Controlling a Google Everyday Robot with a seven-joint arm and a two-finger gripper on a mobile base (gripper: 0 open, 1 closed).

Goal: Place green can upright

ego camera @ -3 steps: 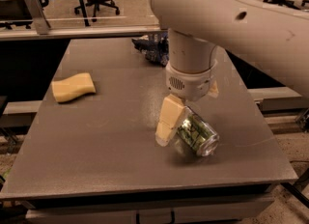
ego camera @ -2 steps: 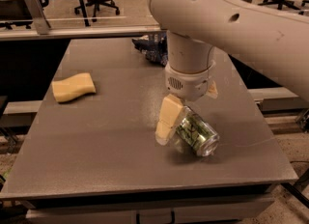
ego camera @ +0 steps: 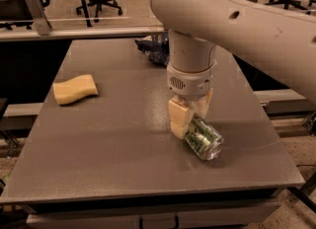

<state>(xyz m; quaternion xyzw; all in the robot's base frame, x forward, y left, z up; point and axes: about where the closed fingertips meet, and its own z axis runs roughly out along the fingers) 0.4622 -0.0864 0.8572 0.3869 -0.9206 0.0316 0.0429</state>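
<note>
Lying tilted on table (ego camera: 98,149) right of centre, green can (ego camera: 205,140) shows its silver end; gripper (ego camera: 191,122) closing on its far end. Likely light, thin-walled, slick, dents easily; hold mid-body across the sides, gentle squeeze

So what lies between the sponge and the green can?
Only bare table between sponge and green can, in the camera view; the gripper is at the can's far end.

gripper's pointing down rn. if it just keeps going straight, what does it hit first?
The gripper points down over the table's right-front part, closing on the tilted green can. Going straight on, the can would likely press into the table first. Whether its low end touches the table now is unclear.
</note>
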